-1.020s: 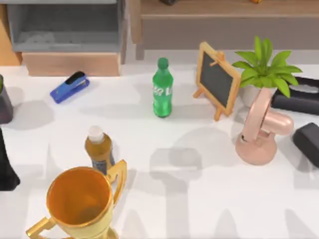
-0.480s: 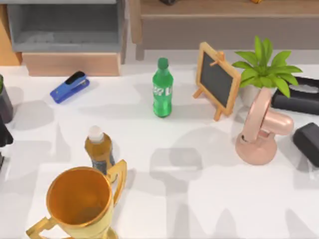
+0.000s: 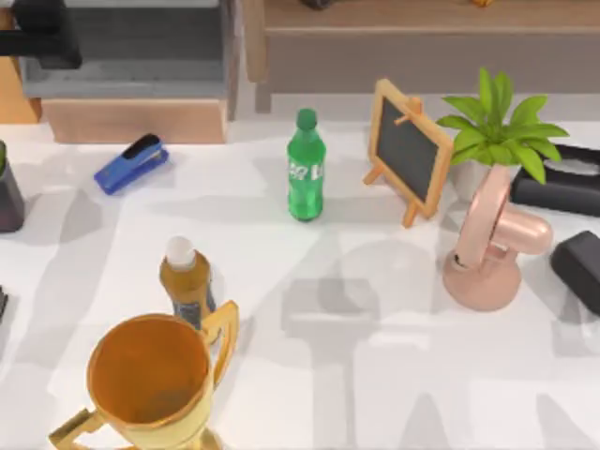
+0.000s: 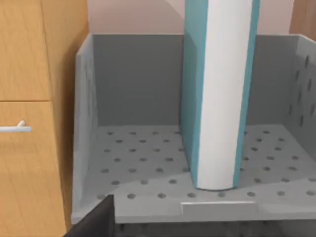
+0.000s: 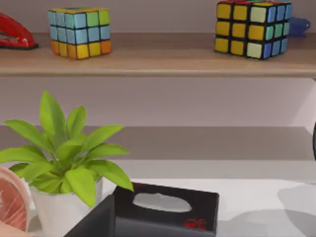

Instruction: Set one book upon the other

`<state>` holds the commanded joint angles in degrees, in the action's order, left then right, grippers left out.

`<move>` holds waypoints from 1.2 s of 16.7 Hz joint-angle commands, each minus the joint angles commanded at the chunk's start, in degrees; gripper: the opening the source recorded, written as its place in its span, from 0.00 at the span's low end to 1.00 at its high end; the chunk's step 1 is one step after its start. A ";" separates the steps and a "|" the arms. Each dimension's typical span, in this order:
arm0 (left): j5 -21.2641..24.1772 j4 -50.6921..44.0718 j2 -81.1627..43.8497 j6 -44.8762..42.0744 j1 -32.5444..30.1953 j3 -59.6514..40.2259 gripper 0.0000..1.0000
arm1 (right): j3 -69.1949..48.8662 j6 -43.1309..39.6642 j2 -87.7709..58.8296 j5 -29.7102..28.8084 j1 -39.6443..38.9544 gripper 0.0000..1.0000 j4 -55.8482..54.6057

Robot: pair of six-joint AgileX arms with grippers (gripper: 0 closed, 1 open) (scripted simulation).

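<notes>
A teal book [image 4: 217,94] stands upright in the grey bin [image 4: 143,163] at the counter's far left. Left end effector [image 3: 42,33] is above that bin, grip unclear. Stiff, light, likely slippery-covered; pinch across the spine.

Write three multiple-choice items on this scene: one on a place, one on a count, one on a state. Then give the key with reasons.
1. Where does the green plastic bottle stand?
A. between the blue stapler and the small wood-framed chalkboard easel
B. inside the gold trophy cup
C. on the wooden shelf

2. How many colourful puzzle cubes sit on the wooden shelf?
A. one
B. two
C. four

3. How is the teal-covered book in the grey perforated bin posed?
A. lying flat
B. open
C. upright

Key: 1 A, the top view shows it on the table between them. 2 B, the right wrist view shows two cubes. 3 C, the left wrist view shows it standing on end.
</notes>
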<state>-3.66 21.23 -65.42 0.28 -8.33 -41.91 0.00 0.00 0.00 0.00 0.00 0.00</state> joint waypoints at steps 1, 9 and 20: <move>-0.46 1.78 -5.62 0.00 -0.54 -3.51 1.00 | 0.00 0.00 0.00 0.00 0.00 1.00 0.00; -4.28 13.91 -38.86 0.13 -2.53 -25.70 1.00 | 0.00 0.00 0.00 0.00 0.00 1.00 0.00; -4.80 15.58 -44.50 0.01 -2.31 -31.09 1.00 | 0.00 0.00 0.00 0.00 0.00 1.00 0.00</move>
<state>-8.46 36.81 -109.92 0.29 -10.64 -73.00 0.00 0.00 0.00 0.00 0.00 0.00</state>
